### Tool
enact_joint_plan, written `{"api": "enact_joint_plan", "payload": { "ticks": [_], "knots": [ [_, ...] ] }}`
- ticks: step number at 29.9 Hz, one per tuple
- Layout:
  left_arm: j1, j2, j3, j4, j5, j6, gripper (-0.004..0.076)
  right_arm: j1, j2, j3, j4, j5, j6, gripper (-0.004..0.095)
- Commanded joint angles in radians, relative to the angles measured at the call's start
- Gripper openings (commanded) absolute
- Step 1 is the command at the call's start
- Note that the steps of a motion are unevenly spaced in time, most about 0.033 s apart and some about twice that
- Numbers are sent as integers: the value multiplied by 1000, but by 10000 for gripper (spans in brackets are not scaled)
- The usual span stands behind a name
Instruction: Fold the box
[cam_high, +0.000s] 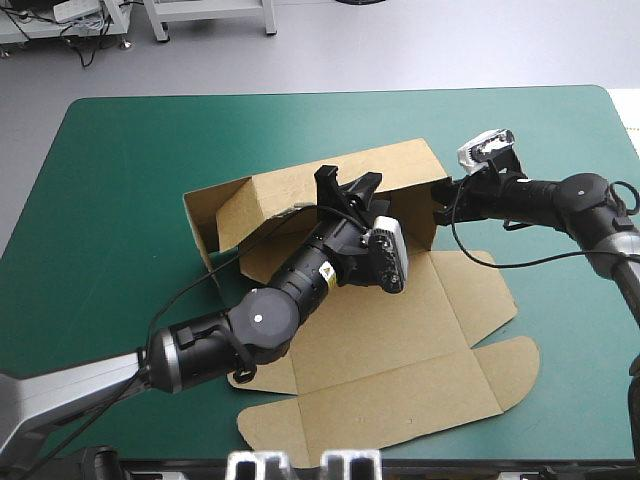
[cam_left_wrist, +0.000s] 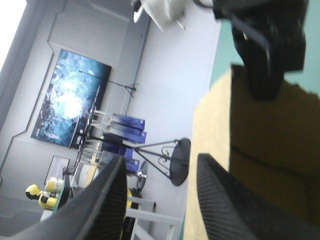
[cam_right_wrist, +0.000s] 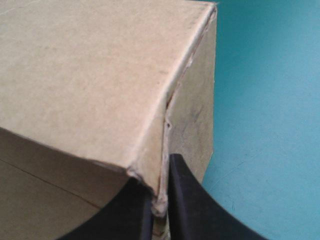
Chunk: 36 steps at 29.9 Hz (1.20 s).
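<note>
The brown box (cam_high: 390, 345) lies mid-table, its far wall and side walls raised and its lid with rounded tabs flat toward the front edge. My left gripper (cam_high: 347, 186) reaches over the box from the front left. Its fingers stand open at the top rim of the far wall. In the left wrist view the left gripper (cam_left_wrist: 160, 200) holds nothing, and the brown wall (cam_left_wrist: 260, 130) stands just beside one finger. My right gripper (cam_high: 441, 206) is shut on the box's right far corner. The right wrist view shows the right gripper (cam_right_wrist: 160, 200) pinching that corner edge of the box (cam_right_wrist: 100, 75).
The teal-green cover (cam_high: 120, 200) spreads wide to the left of the box and beyond it. The lid's front flap (cam_high: 370, 420) ends close to the table's front edge. In the right wrist view, cover (cam_right_wrist: 270, 125) lies just beside the held corner.
</note>
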Motion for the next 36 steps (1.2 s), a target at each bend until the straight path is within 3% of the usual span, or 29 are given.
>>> {"api": "enact_joint_plan", "payload": {
  "ticks": [1,4,8,14,20,23,28,32,36],
  "knots": [
    [-29,-95,-52,62,32,-74,280,5,-21,-9,-29,52,49,-3],
    [-5,-121,-76,60,92,-110,193,5,-32,-9,-29,74,66,-3],
    [82,-128,-124,21,129,-140,-8,5,-81,-13,-46,66,114,-3],
    [365,-132,-201,-251,-36,-141,0,5,-191,-46,-207,105,313,-3],
    [684,-134,-242,-643,-162,-110,0,5,-239,-170,-305,296,523,-3],
    [805,-134,-242,-883,-171,22,0,5,-218,-263,-360,378,609,-3],
    [906,-134,-242,-1365,-129,420,0,5,-95,-405,-428,460,687,-3],
    [942,-134,-242,-1693,-34,681,0,5,46,-499,-428,502,686,-3],
    [985,-134,-242,-1862,98,779,0,5,163,-578,-428,467,674,-3]
  ]
}}
